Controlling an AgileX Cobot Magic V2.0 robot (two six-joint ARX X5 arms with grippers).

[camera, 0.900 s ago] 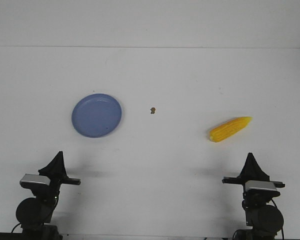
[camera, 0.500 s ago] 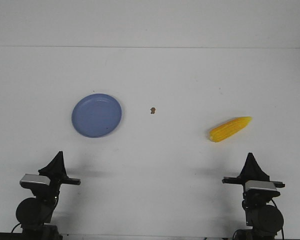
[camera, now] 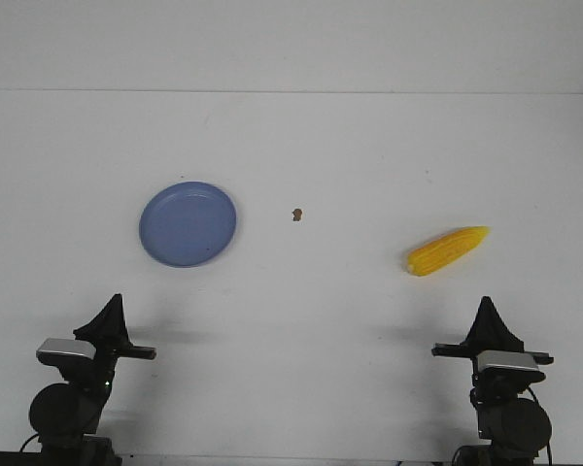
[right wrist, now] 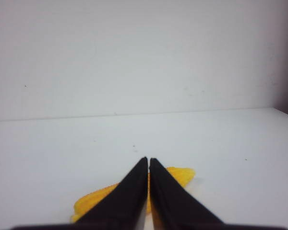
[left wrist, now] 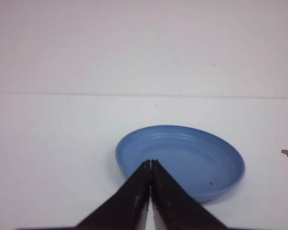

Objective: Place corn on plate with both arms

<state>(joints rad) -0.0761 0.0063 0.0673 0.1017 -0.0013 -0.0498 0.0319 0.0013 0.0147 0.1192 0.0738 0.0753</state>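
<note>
White table carries all items. Plate lies left of centre, nothing on it. Corn lies on the table at right, well apart from plate, pointed end away from it. Left claw and right claw sit at near edge, each pressed together, holding nothing. Brown speck between plate and corn.

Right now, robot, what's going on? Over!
Left gripper and right gripper shut, empty. Corn on the table, right of the plate. Plate bare. Tiny brown speck between them.
</note>
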